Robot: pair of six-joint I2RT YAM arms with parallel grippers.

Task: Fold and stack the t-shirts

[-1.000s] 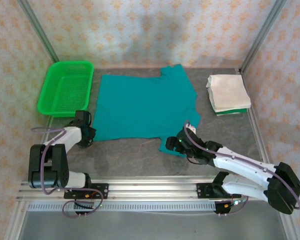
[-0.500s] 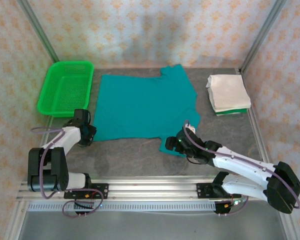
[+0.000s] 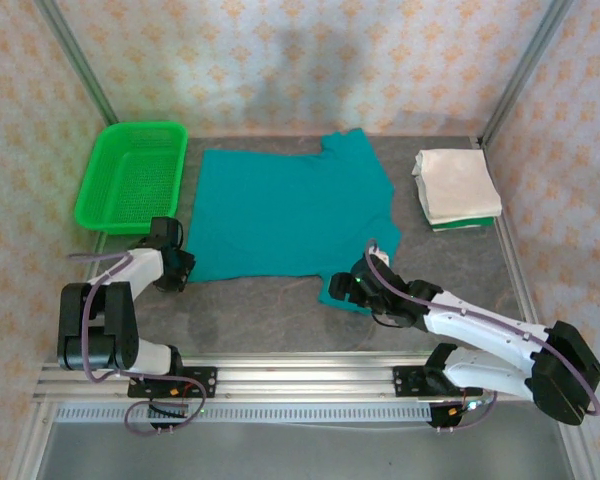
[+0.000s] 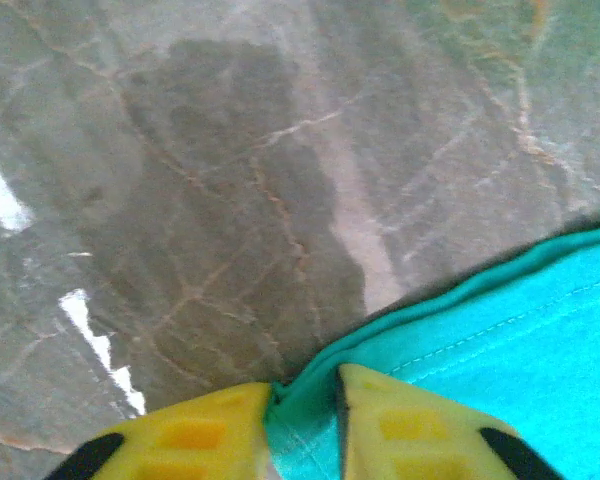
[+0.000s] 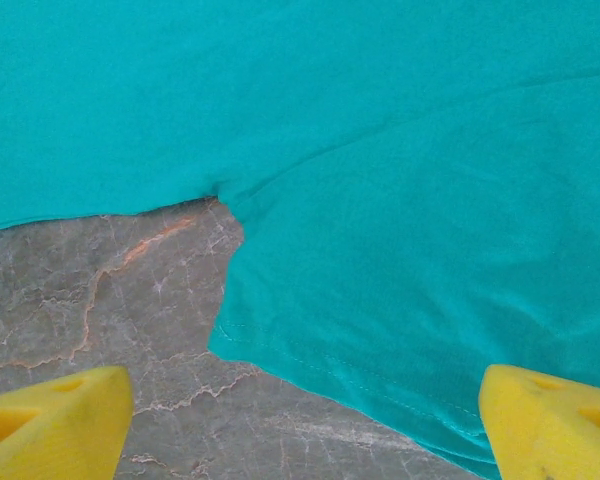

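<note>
A teal t-shirt (image 3: 285, 212) lies spread flat on the grey table, plain side up. My left gripper (image 3: 183, 266) sits at its near left hem corner, and the left wrist view shows the yellow fingers (image 4: 400, 430) closing around that teal hem (image 4: 305, 420). My right gripper (image 3: 338, 288) hovers low over the near right sleeve (image 5: 400, 290), its yellow fingers (image 5: 55, 420) wide apart with the sleeve edge between them. Folded white shirts with a green one at the bottom form a stack (image 3: 456, 188) at the back right.
A green mesh basket (image 3: 133, 175) stands at the back left beside the shirt. Metal frame posts and patterned walls close in the table on three sides. Bare grey table (image 3: 250, 310) runs along the near edge between the arms.
The left gripper has barely moved from the shirt's near left corner. The right gripper has barely moved.
</note>
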